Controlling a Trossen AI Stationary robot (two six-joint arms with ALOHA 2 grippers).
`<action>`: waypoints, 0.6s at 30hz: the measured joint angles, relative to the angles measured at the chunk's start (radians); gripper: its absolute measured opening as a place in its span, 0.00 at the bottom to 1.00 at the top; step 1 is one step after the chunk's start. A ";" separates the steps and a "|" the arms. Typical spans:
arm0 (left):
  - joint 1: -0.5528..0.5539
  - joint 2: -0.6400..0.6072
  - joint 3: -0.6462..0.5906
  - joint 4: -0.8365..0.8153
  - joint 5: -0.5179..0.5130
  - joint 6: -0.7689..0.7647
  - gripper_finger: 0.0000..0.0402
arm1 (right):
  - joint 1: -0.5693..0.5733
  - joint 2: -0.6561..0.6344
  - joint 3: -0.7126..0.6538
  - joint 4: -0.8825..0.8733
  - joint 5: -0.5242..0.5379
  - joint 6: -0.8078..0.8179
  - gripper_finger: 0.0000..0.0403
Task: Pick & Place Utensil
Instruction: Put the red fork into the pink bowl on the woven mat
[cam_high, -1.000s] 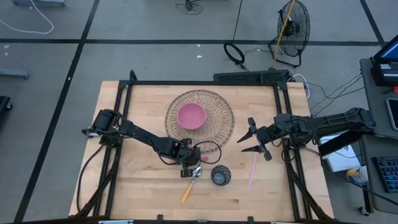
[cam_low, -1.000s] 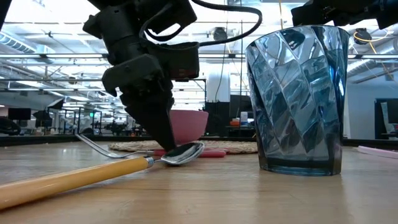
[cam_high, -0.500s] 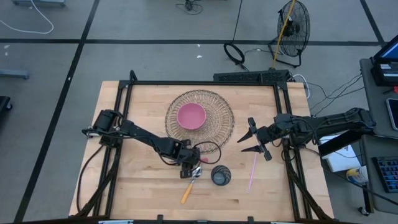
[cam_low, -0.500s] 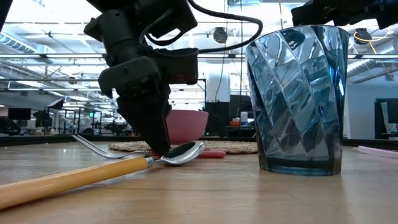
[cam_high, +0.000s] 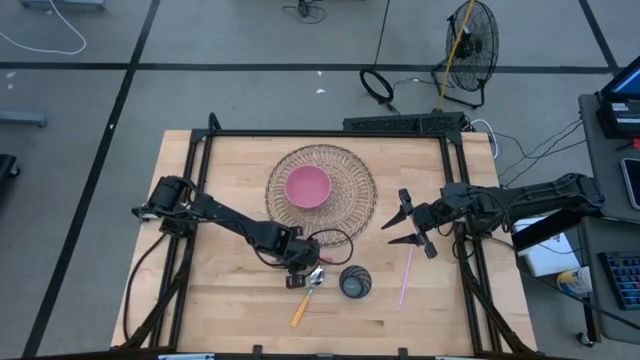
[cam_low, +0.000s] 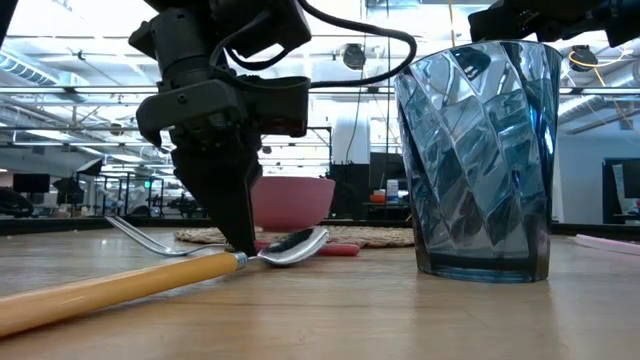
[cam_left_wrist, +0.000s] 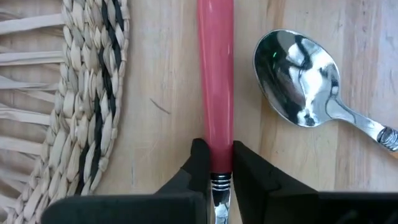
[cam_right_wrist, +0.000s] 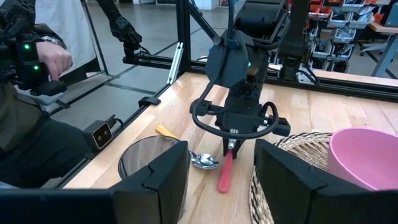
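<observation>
Down at the mat's (cam_high: 322, 186) six o'clock edge, the left gripper (cam_left_wrist: 216, 171) pinches the pink-handled fork (cam_left_wrist: 215, 81) lying flat on the table (cam_high: 220, 300); a spoon (cam_high: 306, 296) lies just beside it, the glass (cam_high: 355, 282) at its three o'clock. Over at the table's three o'clock, the right gripper (cam_high: 412, 226) hangs partly open.

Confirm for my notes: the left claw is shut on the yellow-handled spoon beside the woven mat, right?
Not quite. The left claw is shut on the pink-handled utensil beside the woven mat; the spoon lies untouched next to it. The left wrist view shows this.
</observation>
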 joint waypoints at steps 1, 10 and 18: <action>0.000 0.000 0.000 0.000 -0.008 0.000 0.10 | 0.000 0.000 0.000 0.000 0.000 0.000 0.44; -0.002 -0.003 0.000 -0.004 -0.055 -0.016 0.11 | 0.000 0.000 0.000 -0.001 0.000 0.000 0.44; -0.003 -0.048 -0.006 -0.044 -0.082 -0.041 0.11 | 0.000 0.000 0.000 -0.001 0.000 0.000 0.44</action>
